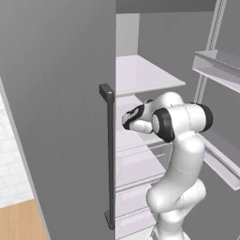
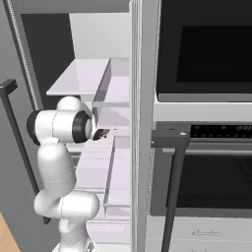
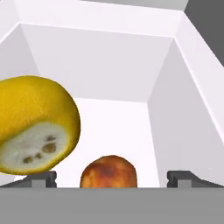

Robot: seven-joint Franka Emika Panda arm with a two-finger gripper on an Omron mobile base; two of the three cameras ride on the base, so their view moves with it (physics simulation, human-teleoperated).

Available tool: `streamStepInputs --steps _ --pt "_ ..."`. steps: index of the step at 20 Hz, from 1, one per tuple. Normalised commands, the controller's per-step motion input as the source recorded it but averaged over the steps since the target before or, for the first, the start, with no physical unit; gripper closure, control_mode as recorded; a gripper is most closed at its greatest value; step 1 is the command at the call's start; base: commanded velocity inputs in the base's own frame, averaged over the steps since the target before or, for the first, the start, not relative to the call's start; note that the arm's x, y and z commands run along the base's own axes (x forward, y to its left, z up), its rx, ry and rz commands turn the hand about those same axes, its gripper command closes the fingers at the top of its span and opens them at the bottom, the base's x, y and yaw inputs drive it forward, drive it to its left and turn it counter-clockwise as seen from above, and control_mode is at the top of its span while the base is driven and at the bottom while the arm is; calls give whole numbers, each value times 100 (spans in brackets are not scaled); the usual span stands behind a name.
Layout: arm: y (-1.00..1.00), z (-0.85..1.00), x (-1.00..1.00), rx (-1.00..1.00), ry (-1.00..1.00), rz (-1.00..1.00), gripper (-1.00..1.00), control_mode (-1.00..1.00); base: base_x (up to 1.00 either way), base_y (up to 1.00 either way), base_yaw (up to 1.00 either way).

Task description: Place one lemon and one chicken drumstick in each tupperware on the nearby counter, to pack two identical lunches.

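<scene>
pincer wide open | drumstick between tips (lemon beside)

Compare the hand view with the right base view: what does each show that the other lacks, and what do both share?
Hand view: a cut lemon and a browned chicken drumstick close ahead of the open jaws, inside a white compartment. Right base view: the white arm, dark oven doors and a long dark handle. Both: white fridge shelving.
</scene>
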Motion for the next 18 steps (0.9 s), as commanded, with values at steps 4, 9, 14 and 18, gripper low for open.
streamStepInputs --steps 4,9,14,18 --pt "-3 -52 14 0 9 0 100 -100 0 0 0" --pt "0 -76 -25 0 6 0 100 -100 0 0 0" --pt "0 -30 -66 0 0 -4 100 -100 0 0 0" --pt "0 -1 -59 0 0 -6 100 -100 0 0 0"
